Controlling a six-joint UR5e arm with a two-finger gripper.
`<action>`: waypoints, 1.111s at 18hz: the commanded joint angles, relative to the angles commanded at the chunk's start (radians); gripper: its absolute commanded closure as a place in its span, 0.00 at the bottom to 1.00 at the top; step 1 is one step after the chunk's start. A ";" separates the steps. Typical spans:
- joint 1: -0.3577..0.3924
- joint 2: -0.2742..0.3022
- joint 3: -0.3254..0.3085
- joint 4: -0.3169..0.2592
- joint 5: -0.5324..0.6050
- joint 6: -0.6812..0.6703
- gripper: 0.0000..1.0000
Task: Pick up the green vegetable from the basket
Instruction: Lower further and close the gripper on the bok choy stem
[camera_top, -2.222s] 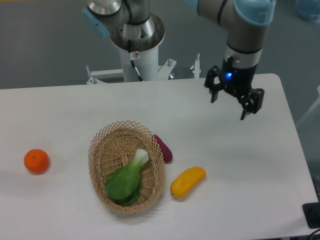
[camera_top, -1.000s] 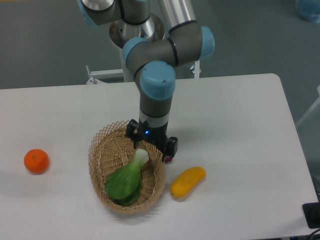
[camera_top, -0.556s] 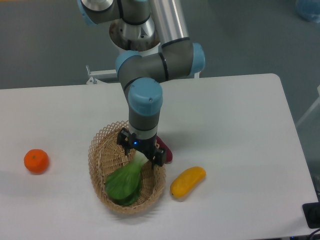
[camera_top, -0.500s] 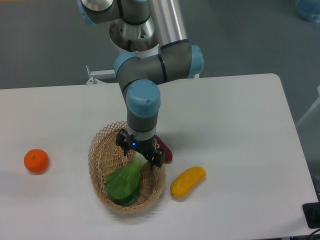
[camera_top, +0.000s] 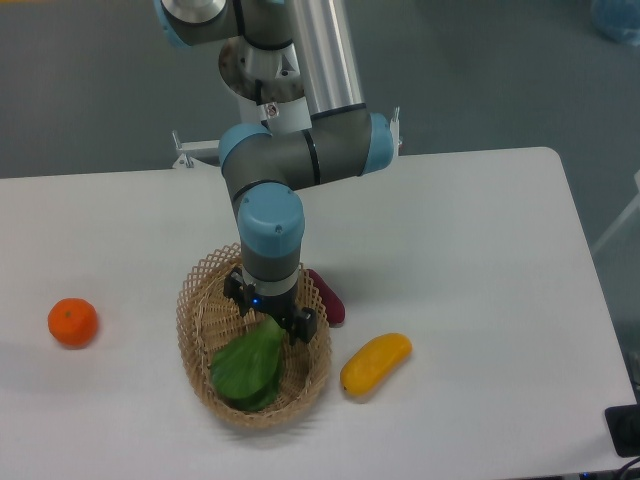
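The green vegetable (camera_top: 245, 368) lies in the oval tan wicker basket (camera_top: 196, 330) at the front middle of the table. Its broad green leaves show; its pale stem end is hidden under my gripper. My gripper (camera_top: 271, 318) is down inside the basket over the stem end, with its fingers on either side of the stem. The fingers have not yet closed on it.
A dark purple-red vegetable (camera_top: 328, 297) lies against the basket's right side. A yellow oblong fruit (camera_top: 375, 363) lies to the right of the basket. An orange (camera_top: 72, 322) sits at the far left. The arm's base (camera_top: 270, 75) stands at the table's back edge.
The arm swung from the table's right rear to the basket and lowered. Over the last second the gripper moved left and down onto the vegetable's stem end, now covering it.
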 joint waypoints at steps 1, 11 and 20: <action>-0.002 -0.006 0.000 0.000 0.011 -0.002 0.00; -0.014 -0.002 -0.006 0.029 0.014 -0.026 0.52; -0.012 0.005 -0.003 0.032 0.014 -0.015 0.70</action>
